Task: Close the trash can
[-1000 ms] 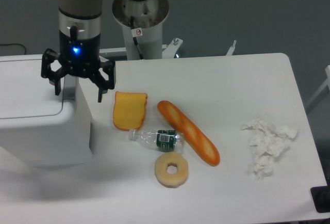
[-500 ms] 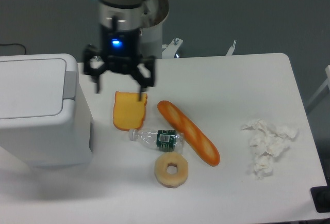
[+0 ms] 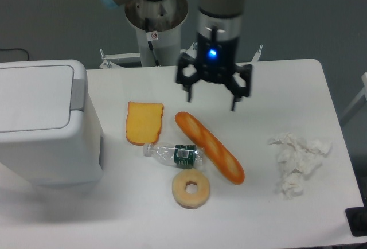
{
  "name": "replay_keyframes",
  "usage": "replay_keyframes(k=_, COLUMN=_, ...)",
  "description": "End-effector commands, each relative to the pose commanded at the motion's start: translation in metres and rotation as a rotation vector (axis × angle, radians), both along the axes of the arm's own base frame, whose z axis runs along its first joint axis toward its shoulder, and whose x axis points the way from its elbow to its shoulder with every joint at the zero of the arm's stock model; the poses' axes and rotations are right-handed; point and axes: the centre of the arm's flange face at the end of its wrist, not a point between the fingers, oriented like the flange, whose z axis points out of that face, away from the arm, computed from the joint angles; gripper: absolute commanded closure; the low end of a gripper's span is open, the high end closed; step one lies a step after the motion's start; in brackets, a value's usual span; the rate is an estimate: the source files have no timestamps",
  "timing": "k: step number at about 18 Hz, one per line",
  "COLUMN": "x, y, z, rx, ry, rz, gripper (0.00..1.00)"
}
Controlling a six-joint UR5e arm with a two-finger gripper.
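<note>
The bin (image 3: 49, 125) stands at the table's (image 3: 287, 82) left edge, lid flat (apparently shut). The gripper (image 3: 211, 97) hangs well right of the bin, above the baguette (image 3: 209, 147), jaws spread and empty. Judged: closing step done; only retreat needed.

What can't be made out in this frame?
- Trash can: left side cut off by the image edge; its inside is hidden under the lid.
- Bottle label: too small to read.
- Dark thing at the bottom right corner: cut off by the edge.
- Gripper: height above the table unclear.
</note>
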Motion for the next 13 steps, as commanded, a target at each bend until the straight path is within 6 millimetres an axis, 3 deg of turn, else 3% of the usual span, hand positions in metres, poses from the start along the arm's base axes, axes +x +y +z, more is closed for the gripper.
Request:
replay_keyframes(k=4, x=-0.038, y=-0.012, z=-0.036, rx=-0.054, ry=-0.027, rz=-0.096, gripper=0.00)
replay_keyframes(k=8, x=-0.047, y=-0.012, z=-0.054, rx=-0.097, ry=-0.025, rz=-0.157, gripper=0.00)
replay_keyframes(k=11, x=-0.053, y=-0.002, z=-0.082, rx=-0.130, ry=-0.048, rz=-0.265, gripper=0.00)
replay_keyframes(k=13, x=-0.053, y=0.000, z=-0.082, rx=-0.137, ry=-0.041, rz=-0.306, gripper=0.00)
